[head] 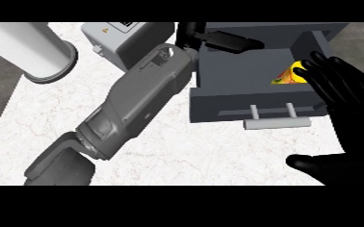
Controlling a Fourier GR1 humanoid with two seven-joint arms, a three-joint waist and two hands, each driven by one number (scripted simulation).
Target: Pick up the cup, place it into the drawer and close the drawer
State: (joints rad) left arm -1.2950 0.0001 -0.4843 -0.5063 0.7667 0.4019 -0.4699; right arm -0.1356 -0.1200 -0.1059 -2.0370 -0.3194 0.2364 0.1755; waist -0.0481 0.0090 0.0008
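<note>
Cup lying in open drawer, half hidden behind spread right hand at view's right edge; left hand with straight fingers over drawer's back rim, wrist partly obscured.

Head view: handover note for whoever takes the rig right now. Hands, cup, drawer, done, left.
Left hand: black, reaching over the back edge of the open dark grey drawer, fingers straight, holding nothing.
Right hand: black, open, held up at the view's right edge in front of the drawer's right side.
Yellow and orange cup: inside the drawer at its right, partly hidden behind the right hand.
Done: cup is in the drawer.
Left: drawer is open; push it shut, probably at its light grey bar handle.
</note>
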